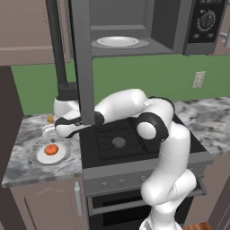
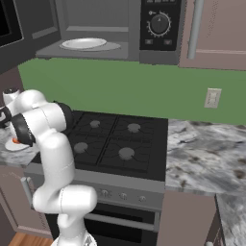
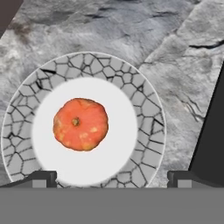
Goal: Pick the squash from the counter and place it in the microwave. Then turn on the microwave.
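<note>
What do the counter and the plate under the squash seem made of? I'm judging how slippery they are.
The counter looks like polished grey-white marbled stone, judging by its dark veins. The plate looks like glazed white ceramic, with a crackle-patterned rim. The squash has matte, mottled orange skin.

Orange-red squash [image 3: 80, 124] on plate on counter [image 3: 131, 30]; microwave [image 1: 148, 24] door open.

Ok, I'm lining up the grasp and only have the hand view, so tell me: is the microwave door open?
Observer: Yes, the microwave has its door swung wide open.
Operator: Anything inside it?
Observer: A white plate lies on its floor.
Operator: Where is it from the squash?
Observer: In the left base view it sits above the stove, up and right of the squash.
</note>
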Tool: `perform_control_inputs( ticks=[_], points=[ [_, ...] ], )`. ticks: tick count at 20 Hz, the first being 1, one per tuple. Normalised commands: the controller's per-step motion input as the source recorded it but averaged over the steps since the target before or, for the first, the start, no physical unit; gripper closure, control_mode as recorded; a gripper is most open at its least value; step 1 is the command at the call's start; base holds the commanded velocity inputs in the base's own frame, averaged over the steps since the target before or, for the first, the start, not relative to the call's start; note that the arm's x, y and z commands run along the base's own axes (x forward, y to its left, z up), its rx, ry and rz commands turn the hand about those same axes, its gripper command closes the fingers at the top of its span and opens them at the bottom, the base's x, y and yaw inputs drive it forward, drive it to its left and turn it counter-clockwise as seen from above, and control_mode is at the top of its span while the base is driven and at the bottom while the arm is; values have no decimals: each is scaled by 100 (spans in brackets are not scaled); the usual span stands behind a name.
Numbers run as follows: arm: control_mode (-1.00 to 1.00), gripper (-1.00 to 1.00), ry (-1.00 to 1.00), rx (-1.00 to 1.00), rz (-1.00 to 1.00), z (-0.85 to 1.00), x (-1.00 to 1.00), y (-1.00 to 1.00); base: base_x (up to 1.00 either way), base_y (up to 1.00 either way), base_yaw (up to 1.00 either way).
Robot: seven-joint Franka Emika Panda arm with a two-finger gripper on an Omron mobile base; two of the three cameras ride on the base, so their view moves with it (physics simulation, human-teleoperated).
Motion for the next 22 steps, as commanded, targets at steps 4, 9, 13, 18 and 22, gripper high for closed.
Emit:
perform_control_inputs(
  ticks=[4,9,13,18,22],
  points=[
    [-100,-100,0,-1,0,-7,0,3,0,0,0],
    [-100,-100,-2,-2,0,-12,0,0,0,0,0],
    [-100,-100,-5,-3,0,-16,0,2,0,0,0],
    [-100,-100,-4,-2,0,-11,0,6,0,0,0],
    [-100,-100,-1,-1,0,-2,0,11,0,0,0]
  ],
)
